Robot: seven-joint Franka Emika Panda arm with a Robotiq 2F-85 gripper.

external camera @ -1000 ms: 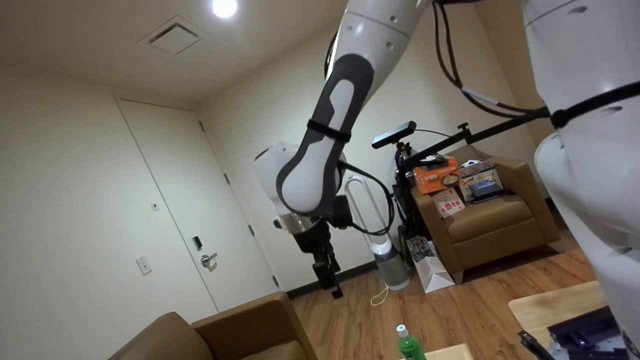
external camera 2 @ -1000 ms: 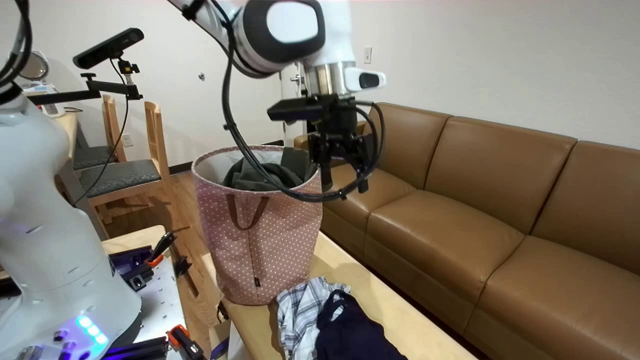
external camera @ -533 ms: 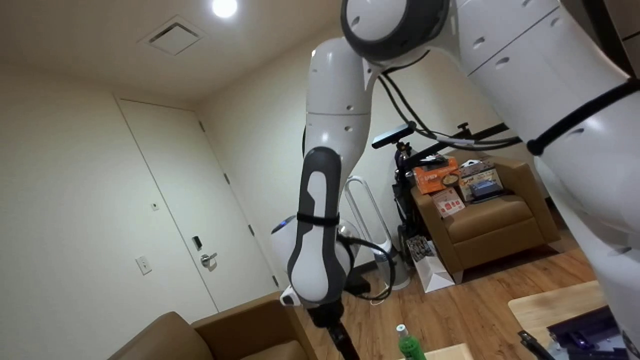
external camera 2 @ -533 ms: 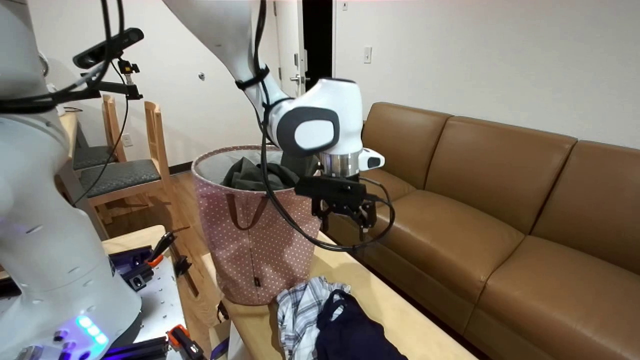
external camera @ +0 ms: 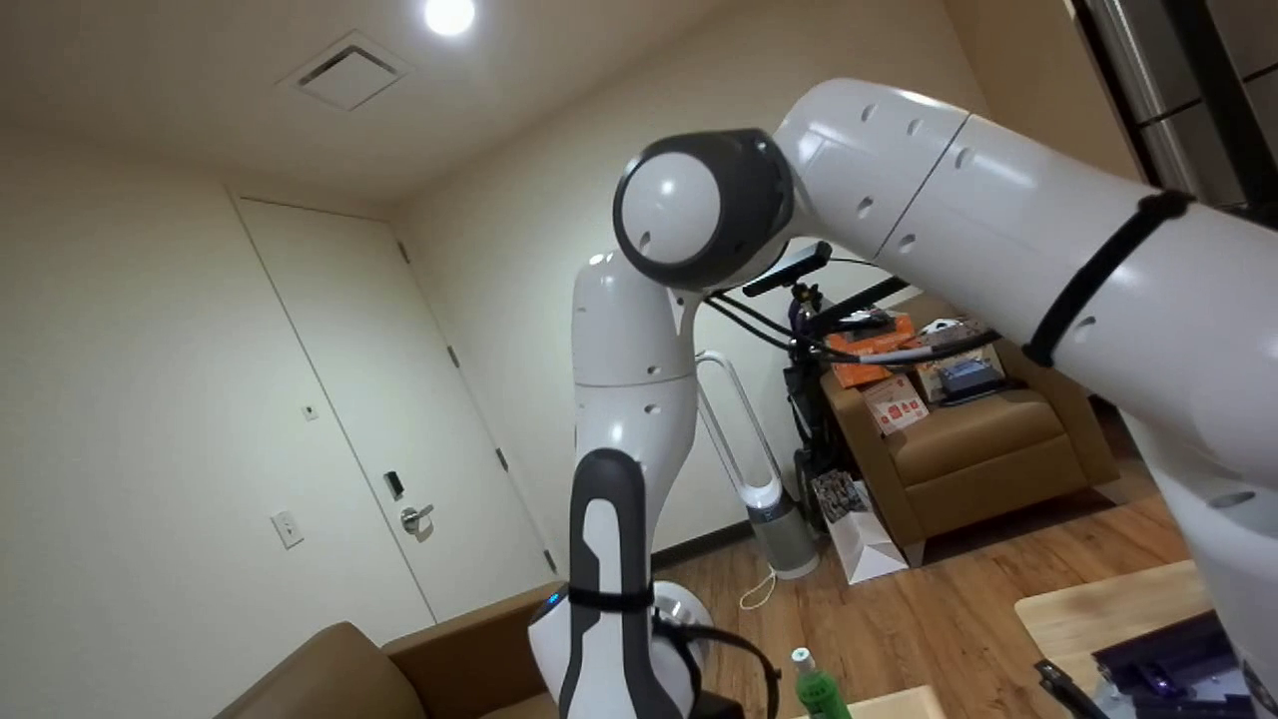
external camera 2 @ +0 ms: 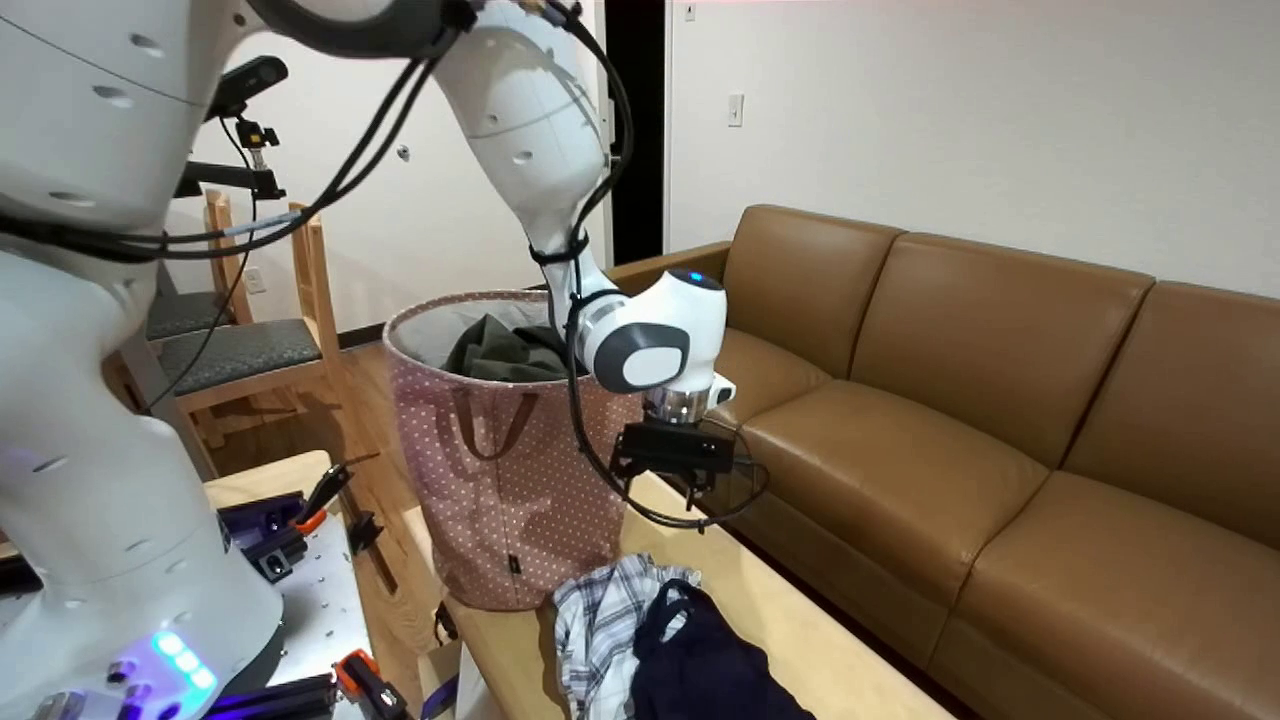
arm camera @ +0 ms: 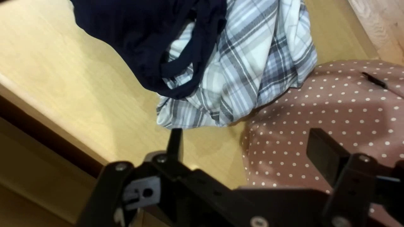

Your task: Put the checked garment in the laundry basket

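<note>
The arm (external camera 2: 535, 150) stands much lower now than a second ago: the tool (arm camera: 245, 137), then up by the rim of the pink polka-dot laundry basket (external camera 2: 560, 500), hangs down beside its wall, while the basket and clothes stay as they are. From where I watch, the tool is released, its two fingers (arm camera: 325, 154) spread wide and pointing down, with nothing gripped between them. The checked garment (external camera 2: 600, 620), white with grey-blue plaid, lies rumpled on the pale wooden desk (external camera 2: 815, 660), right against the foot of the basket, and a navy garment (external camera 2: 705, 665) with a looping strap covers part of it. A dark green cloth (external camera 2: 505, 352) is already inside the basket.

I take this to be the approach, with the grasp yet to come. Next, I think, the tool needs to shift over the uncovered plaid and sink until the fingers can close on a fold. One finger looks near the basket's wall, though I can't tell whether it touches, so a straight drop could snag the basket instead. The pinch probably wants to stay clear of the navy strap, or that piece may come along too.
</note>
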